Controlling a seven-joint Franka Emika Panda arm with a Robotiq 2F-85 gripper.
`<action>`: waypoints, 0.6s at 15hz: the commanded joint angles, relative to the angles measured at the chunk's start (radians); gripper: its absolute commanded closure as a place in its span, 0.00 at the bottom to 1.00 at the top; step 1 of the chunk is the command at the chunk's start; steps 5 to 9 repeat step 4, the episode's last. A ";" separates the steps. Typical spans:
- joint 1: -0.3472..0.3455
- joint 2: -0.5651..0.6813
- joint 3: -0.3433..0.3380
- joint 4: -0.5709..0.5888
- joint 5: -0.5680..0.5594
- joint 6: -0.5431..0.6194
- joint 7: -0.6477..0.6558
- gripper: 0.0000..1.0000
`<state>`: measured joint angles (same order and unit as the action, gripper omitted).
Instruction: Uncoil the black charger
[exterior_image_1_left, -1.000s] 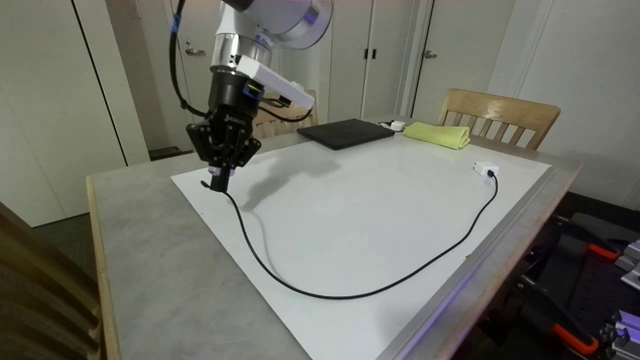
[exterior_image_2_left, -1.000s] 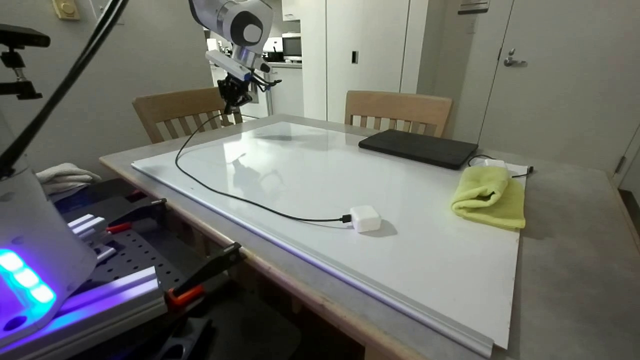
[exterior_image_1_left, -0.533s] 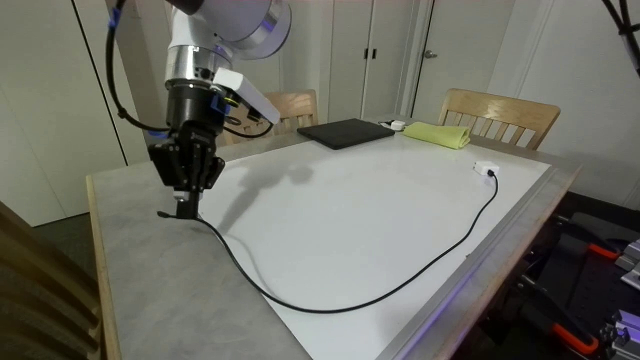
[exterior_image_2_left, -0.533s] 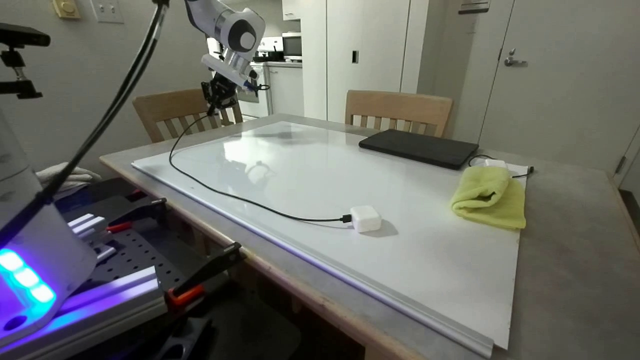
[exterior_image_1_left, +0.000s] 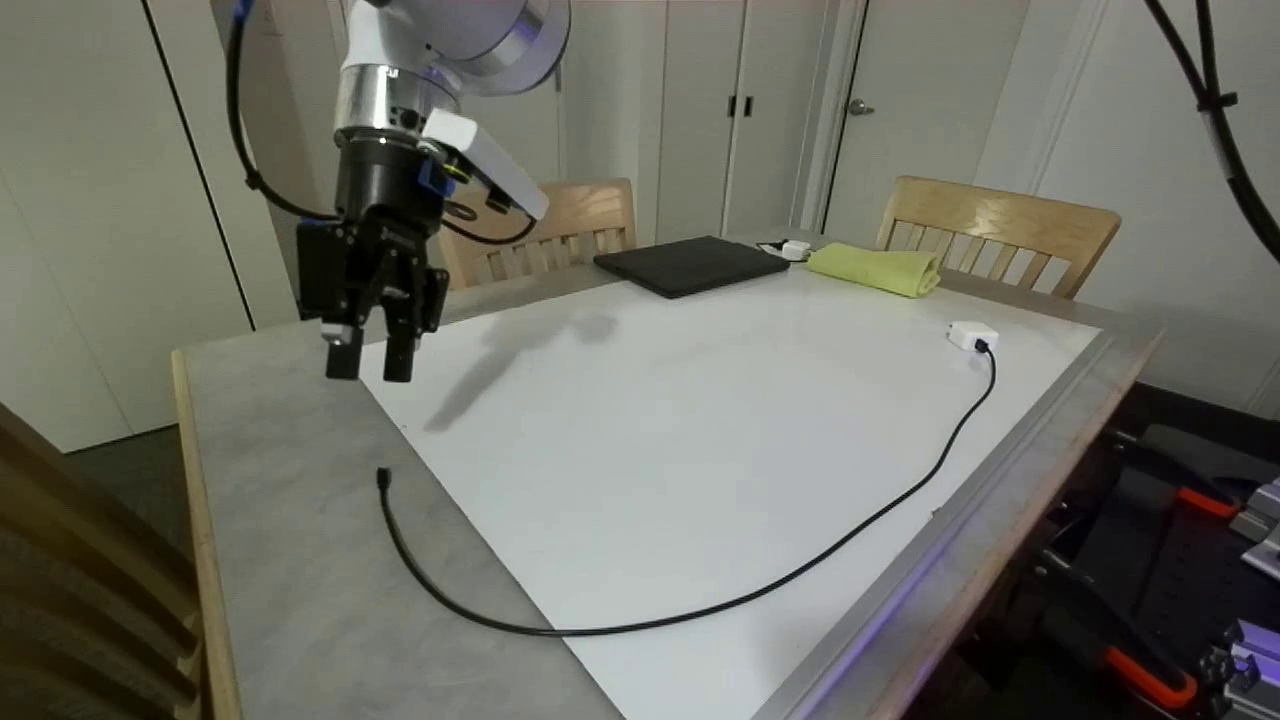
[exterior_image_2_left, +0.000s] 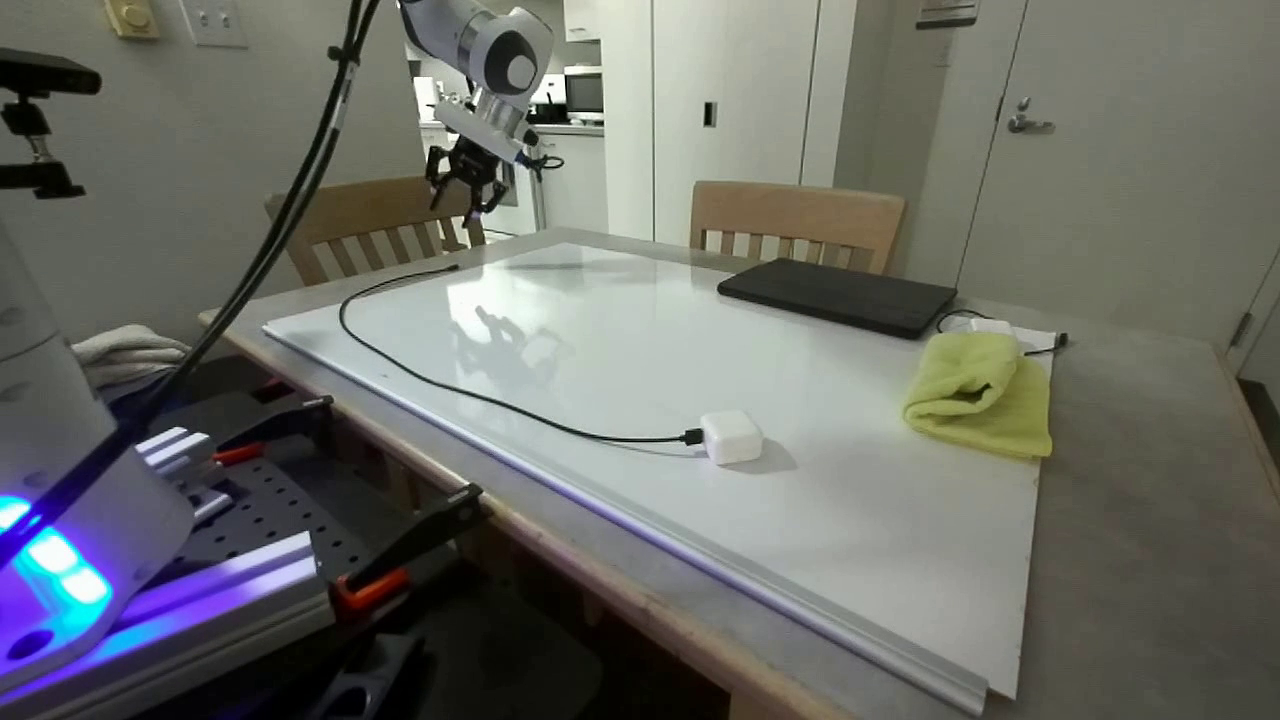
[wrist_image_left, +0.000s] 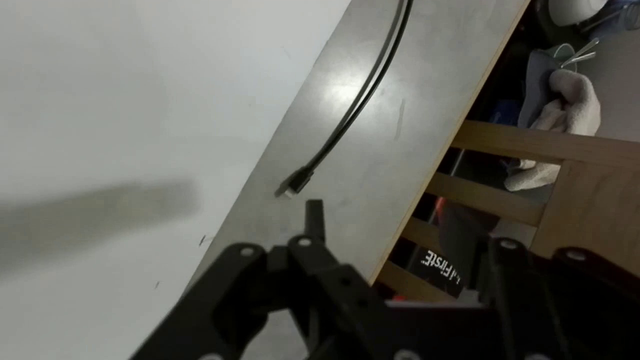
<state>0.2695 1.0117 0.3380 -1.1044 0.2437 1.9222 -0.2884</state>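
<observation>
One black charger (exterior_image_1_left: 600, 631) (uncoiled), one tool (exterior_image_1_left: 371, 364) above, two fingers (exterior_image_1_left: 399, 364) apart

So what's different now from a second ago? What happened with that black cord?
Seen in an exterior view, the gripper carried the black charger cable, pinched near its free end, leftward and down, then opened, let go and rose a little. That end has dropped to the grey tabletop. The white plug block, black pad and yellow cloth stayed put.

“FirstE” lettering (wrist_image_left: 440, 267) on black object (wrist_image_left: 430, 280)
</observation>
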 joint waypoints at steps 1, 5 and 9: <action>-0.024 -0.041 -0.027 0.000 -0.001 0.003 0.050 0.07; -0.028 -0.087 -0.079 -0.028 -0.013 0.026 0.172 0.00; -0.028 -0.087 -0.079 -0.028 -0.013 0.026 0.172 0.00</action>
